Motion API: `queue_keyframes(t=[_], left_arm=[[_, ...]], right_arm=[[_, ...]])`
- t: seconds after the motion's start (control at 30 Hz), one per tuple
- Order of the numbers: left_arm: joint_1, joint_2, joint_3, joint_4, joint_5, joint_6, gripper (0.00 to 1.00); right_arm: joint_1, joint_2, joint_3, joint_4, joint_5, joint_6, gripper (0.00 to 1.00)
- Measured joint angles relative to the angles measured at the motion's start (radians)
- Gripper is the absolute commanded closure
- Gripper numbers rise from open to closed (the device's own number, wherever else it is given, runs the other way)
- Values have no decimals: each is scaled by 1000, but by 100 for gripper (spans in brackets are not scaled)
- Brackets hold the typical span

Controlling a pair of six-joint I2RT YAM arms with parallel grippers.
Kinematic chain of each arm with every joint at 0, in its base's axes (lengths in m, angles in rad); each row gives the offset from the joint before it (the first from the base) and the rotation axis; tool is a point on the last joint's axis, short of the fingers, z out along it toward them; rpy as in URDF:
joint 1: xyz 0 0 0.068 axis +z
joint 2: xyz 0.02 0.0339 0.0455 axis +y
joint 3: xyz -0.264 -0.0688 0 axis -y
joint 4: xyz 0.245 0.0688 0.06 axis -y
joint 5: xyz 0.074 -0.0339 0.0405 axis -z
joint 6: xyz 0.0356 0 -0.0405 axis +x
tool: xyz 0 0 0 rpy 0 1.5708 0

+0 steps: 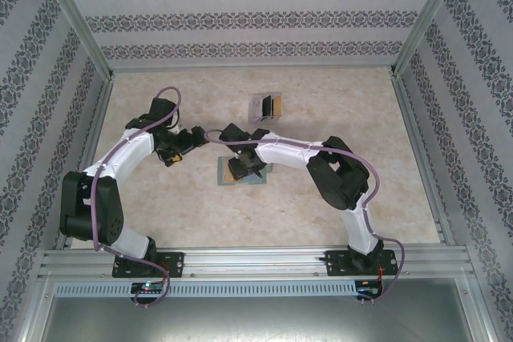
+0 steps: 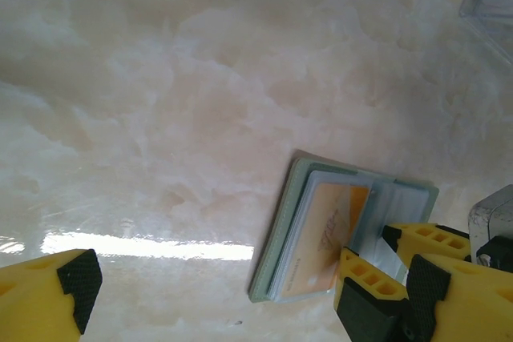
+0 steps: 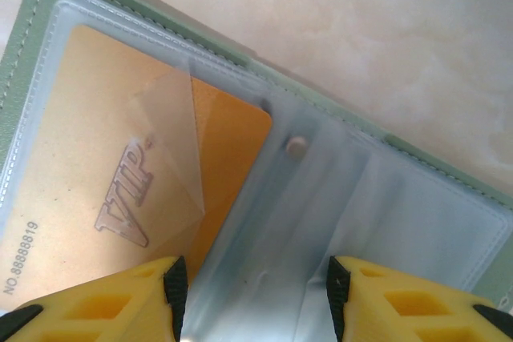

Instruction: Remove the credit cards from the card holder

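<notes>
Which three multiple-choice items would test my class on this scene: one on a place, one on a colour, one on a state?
1. Where does the card holder lie?
A. at the far left corner
B. at the middle of the table, under the right gripper
C. at the near right corner

2. What colour is the credit card in its pocket?
A. blue
B. black
C. orange

3. How is the card holder?
A. lying open
B. folded shut
C. standing on edge

Answers:
1 B: the top view shows it at mid-table, right below the right gripper.
2 C: the right wrist view shows an orange card marked VIP behind the clear pocket.
3 A: both wrist views show its pocketed lining spread open.
</notes>
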Motion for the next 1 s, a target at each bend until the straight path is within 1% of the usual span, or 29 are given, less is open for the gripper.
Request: queue_keyframes(t=[0.07, 0.13, 0.23, 0.33, 0.43, 0.5, 0.6, 0.8, 0.9, 1.0], left_arm=[[0, 1, -12, 14, 14, -7, 1], [-1, 1, -28, 26, 27, -16, 4], [-11, 2, -49, 42, 50, -32, 11], [-39, 14, -65, 65, 72, -52, 26], [-77, 37, -76, 94, 96, -73, 45], [-103, 59, -79, 109, 111, -80, 55], [-130, 92, -78, 130, 126, -88, 66], [-169, 157, -61, 145, 133, -87, 78], [-183, 187, -41, 146, 132, -87, 81], [-189, 201, -30, 146, 133, -87, 82]], right_arm=[[-9, -11, -6, 1, -28, 2, 46], [-24, -28, -14, 9, -62, 19, 46], [-60, -83, -43, 53, -124, 57, 46], [-104, -147, -75, 119, -193, 104, 48], [-138, -162, -95, 183, -257, 149, 54], [-156, -158, -122, 229, -303, 189, 59], [-171, -147, -161, 274, -354, 239, 67], [-176, -106, -177, 316, -410, 308, 77], [-176, -101, -178, 329, -420, 328, 78], [-176, -99, -178, 335, -421, 339, 79]])
